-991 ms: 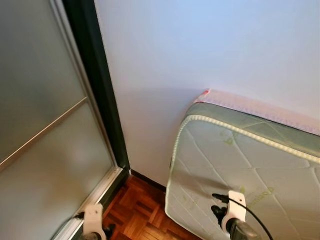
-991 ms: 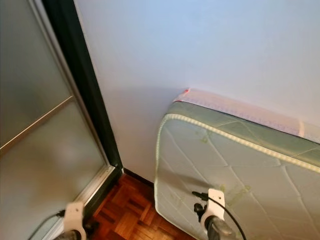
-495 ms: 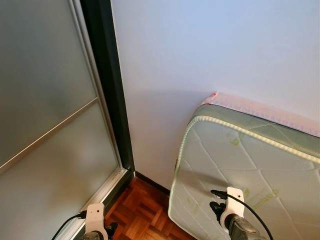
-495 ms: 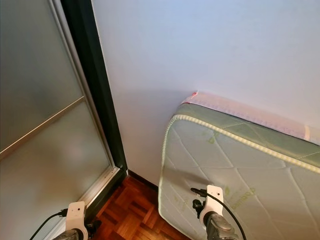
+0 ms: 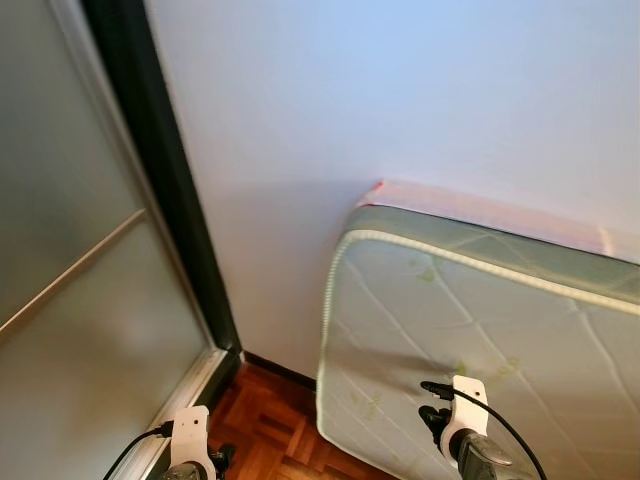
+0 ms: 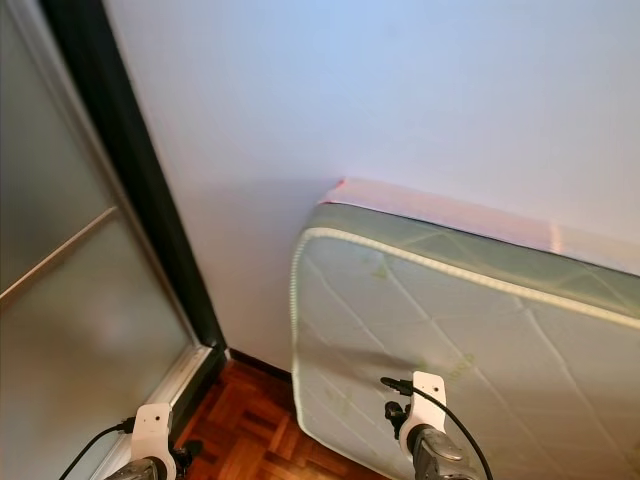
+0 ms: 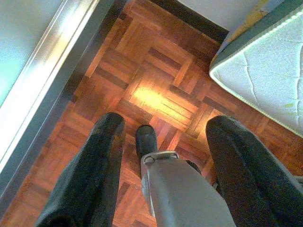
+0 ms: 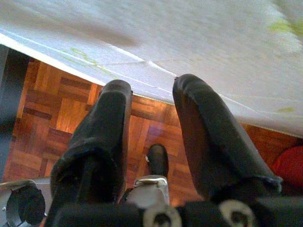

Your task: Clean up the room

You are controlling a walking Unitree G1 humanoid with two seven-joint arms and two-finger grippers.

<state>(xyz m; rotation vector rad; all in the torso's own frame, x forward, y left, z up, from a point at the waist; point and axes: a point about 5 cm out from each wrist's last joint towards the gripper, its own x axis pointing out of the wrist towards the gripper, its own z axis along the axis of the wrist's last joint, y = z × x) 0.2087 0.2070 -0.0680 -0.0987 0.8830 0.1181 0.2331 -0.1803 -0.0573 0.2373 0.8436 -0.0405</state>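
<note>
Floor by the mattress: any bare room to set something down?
Bare parquet floor lies between the sliding door track, the dark baseboard and the mattress corner. The mattress leaning on the wall crowds the right side.

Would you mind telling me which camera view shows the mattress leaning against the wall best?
The right eye view: the mattress shows its rounded corner, piped edge and quilted face against the wall. The left eye view shows the same, slightly more cropped. The left wrist view catches only a lower corner above the parquet floor; the right wrist view, a blurred stretch.
</note>
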